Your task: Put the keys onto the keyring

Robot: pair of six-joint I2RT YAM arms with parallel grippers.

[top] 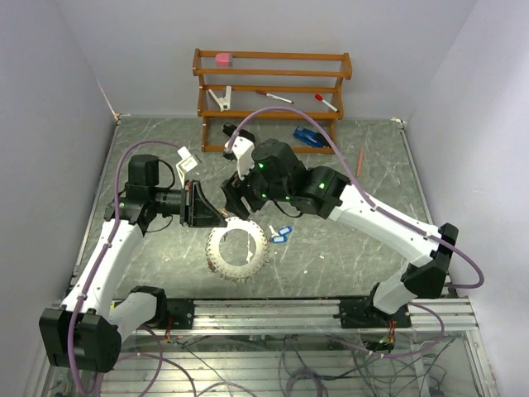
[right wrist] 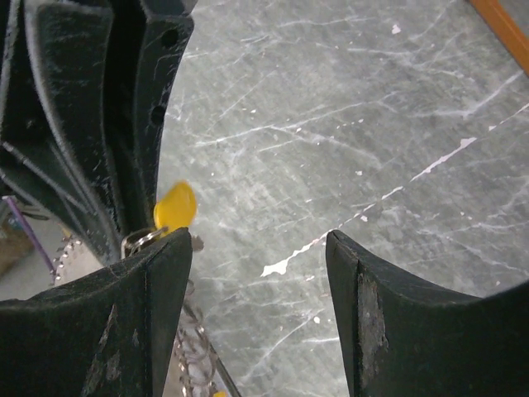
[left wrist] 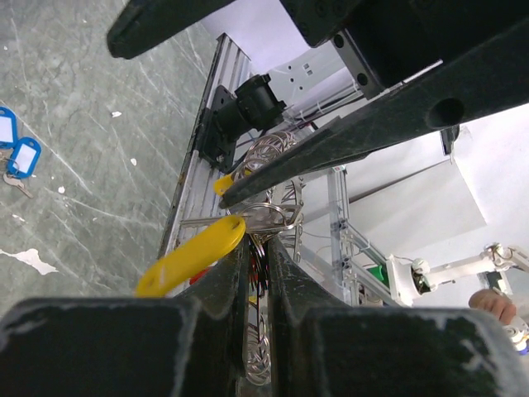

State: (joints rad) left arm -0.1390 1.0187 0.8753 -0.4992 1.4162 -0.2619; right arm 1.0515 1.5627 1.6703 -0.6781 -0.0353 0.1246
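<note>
Left pincer (left wrist: pixel 258 248) is clamped on the keyring (top: pixel 219 256), and the yellow key (left wrist: pixel 190 256) at its tips looks threaded. Right pincer (right wrist: pixel 256 240) hangs released just beside it. Two blue keys (top: pixel 281 234) are still loose on the worktop (top: pixel 347 248) beyond.

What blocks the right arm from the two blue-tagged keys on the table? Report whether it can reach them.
Probably yes. The blue-tagged keys lie uncovered close to the right gripper, whose jaws stand open; the keyring sits clear of them.

Bright, even overhead light leaves only soft shadows on the surface (top: pixel 339 252). In both wrist views the nearest jaws are black.
</note>
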